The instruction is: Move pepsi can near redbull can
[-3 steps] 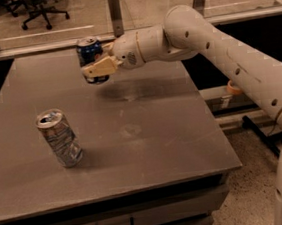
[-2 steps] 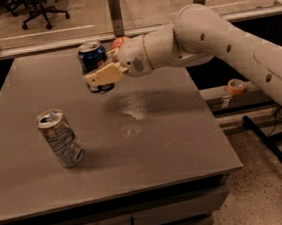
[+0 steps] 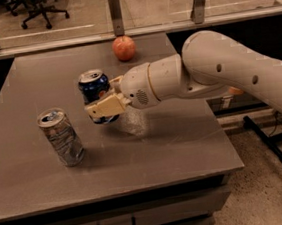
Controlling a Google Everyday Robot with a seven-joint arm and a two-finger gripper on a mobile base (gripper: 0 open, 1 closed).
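The pepsi can (image 3: 94, 89), dark blue with a silver top, is held upright above the table in my gripper (image 3: 101, 103), which is shut on it; a pale finger (image 3: 105, 107) crosses its front. The redbull can (image 3: 61, 138), slim and silver with pale blue patches, stands on the table to the lower left of the held can, a short gap away. My white arm (image 3: 212, 69) reaches in from the right.
A red apple (image 3: 124, 48) sits at the far edge of the grey table (image 3: 174, 146). A glass barrier with metal posts (image 3: 115, 9) runs behind the table. The table's right edge drops to the floor, with a black stand leg (image 3: 267, 141) there.
My gripper has carried the pepsi can from the far part of the table toward the front, closer to the redbull can. The apple behind it has come into view.
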